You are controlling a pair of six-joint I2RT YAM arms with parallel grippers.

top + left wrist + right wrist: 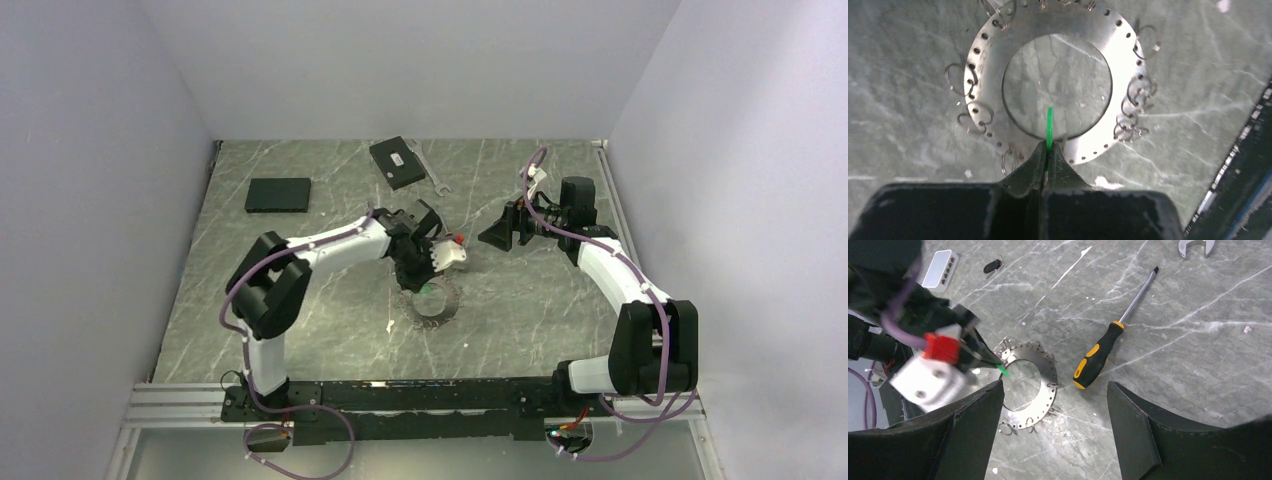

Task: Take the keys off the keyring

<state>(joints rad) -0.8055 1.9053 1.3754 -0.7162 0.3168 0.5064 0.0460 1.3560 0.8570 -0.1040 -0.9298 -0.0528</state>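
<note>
Grey marbled desk (330, 335) carries the keyring (1100, 47), keys (1130, 131) fringing it. I see my left pincer (1047, 150) clenched on its green tag (1049, 125); my right pincer (1053, 390) hangs released.

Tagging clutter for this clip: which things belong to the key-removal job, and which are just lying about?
Job: keyring, keys fringing it, green tag pinched in left claw, right claw open.
Lying about: screwdriver, wrench, black slab, labelled black box, white device.

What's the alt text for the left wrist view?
The left hand pinches the green tag at the inner edge of the flat, perforated keyring lying on the grey marbled table. Small wire-loop keys fringe its rim holes.
</note>
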